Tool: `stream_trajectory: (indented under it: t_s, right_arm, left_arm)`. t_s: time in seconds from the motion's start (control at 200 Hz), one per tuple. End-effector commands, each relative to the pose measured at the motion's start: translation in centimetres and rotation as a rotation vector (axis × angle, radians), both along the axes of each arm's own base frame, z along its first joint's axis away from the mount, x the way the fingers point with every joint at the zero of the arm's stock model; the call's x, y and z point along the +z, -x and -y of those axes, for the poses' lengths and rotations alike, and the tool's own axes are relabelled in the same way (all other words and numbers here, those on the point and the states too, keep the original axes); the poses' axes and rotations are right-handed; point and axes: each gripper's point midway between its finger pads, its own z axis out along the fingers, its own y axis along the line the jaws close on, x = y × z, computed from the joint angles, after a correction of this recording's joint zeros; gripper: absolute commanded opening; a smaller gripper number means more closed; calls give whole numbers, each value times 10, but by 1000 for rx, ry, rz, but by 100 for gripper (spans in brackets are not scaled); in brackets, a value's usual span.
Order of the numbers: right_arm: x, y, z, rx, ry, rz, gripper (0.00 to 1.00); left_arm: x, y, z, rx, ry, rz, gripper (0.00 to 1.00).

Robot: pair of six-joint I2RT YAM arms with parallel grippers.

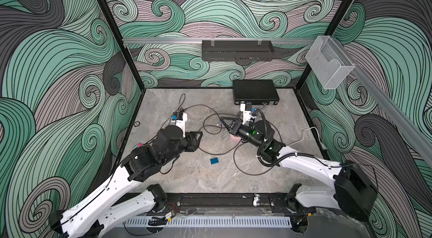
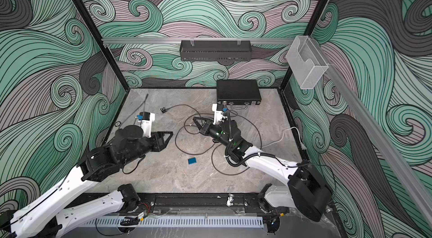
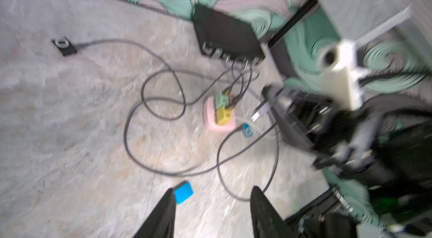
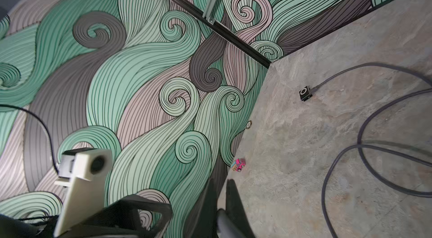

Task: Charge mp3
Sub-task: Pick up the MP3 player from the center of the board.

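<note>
The mp3 is a small black square player lying flat near the back left of the table, also seen in the wrist views. A dark cable runs from it into loops mid-table. My right gripper is shut on a USB plug of the cable, held above the table centre, far from the player. My left gripper hangs open and empty at the left. A black case with latches stands at the back right.
A blue square lies near my left fingers. A pink block with a yellow-green part sits below my right wrist. A white cable lies at right. A pink toy and small ring sit at the left wall.
</note>
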Motion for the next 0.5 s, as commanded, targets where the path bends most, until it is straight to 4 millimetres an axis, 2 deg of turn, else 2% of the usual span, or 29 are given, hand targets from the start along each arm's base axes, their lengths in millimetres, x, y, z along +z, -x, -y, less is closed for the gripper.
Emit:
stream_trajectory:
  t_s: [0.0,0.15,0.28,0.496]
  right_arm:
    - [-16,4,10,54,250,50,0]
    - [-23,-16,31,15,288,-1,0]
    - [-34,-28,43,-5,252,-69,0]
    - [-41,-39,69,-60,229,-101,0]
  left_arm:
    - [-82,39,4,-188,-176,-235,49]
    - [-129,46,20,-330,-259,-250,49]
    - [-141,34,24,-374,-383,-237,52]
    - [-181,21,54,-524,-501,-311,55]
